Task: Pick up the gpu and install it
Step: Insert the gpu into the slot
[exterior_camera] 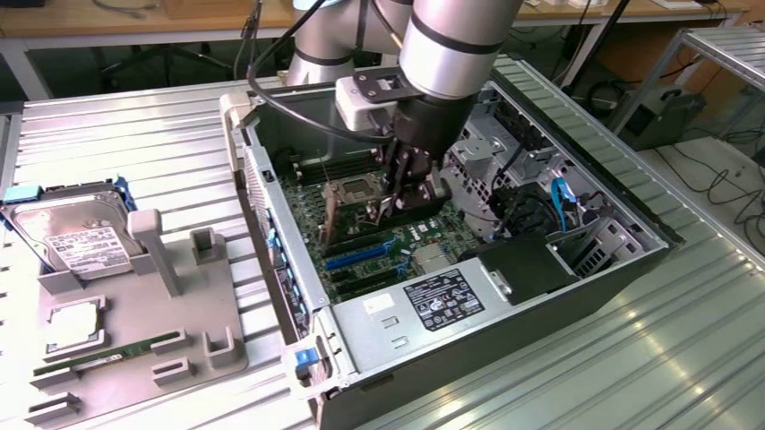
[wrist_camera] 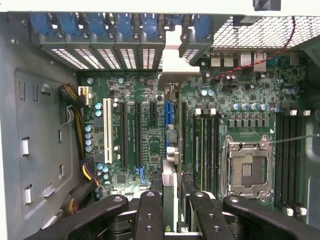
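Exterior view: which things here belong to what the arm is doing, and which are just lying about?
In the job: pincer, gpu it holds, blue slot, computer case.
Lying about: hard drive, RAM stick, grey tray.

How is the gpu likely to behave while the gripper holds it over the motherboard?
The gpu looks like a thin rigid board, so it is probably stiff, not floppy. Pinched edge-on in the gripper, it may tilt if pushed. It is likely light for its size.
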